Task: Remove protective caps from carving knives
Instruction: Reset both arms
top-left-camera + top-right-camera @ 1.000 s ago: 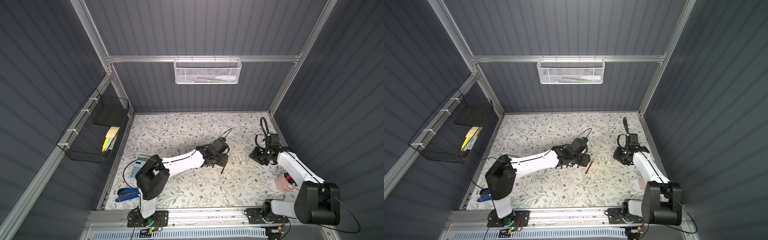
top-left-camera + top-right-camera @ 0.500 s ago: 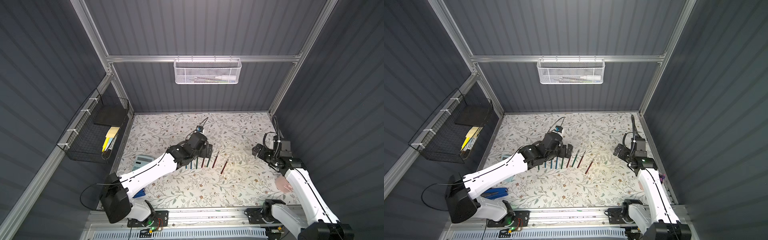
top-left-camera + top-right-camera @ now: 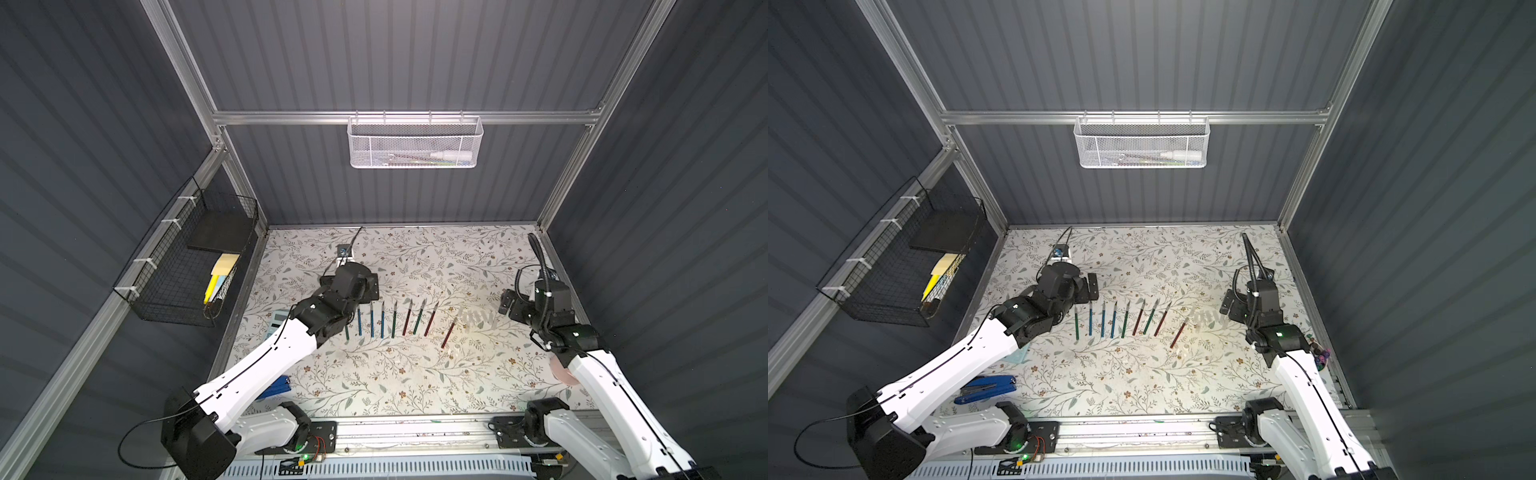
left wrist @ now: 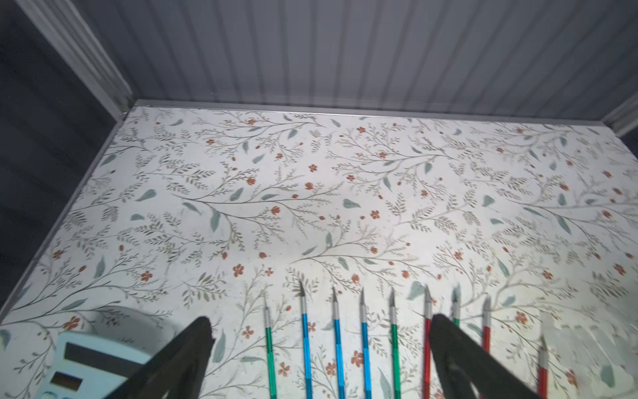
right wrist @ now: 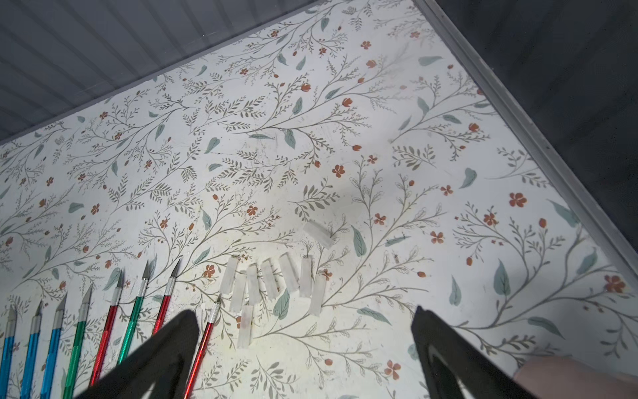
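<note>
The left claw [image 4: 321, 323] is spread wide and empty beside nine bare-bladed blue, green and red carving knives [image 3: 394, 320], which are laid in a row on the table [image 3: 374, 374]. Just right of them, clear protective caps [image 5: 276, 279], blurred in both top views, are resolved only in the right wrist view. The right claw [image 5: 304, 315] is also spread wide.

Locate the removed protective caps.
In the right wrist view the protective caps lie clustered on the floral mat, on the robot's right, beside the lone red knife ending the row and ahead of the right gripper.
</note>
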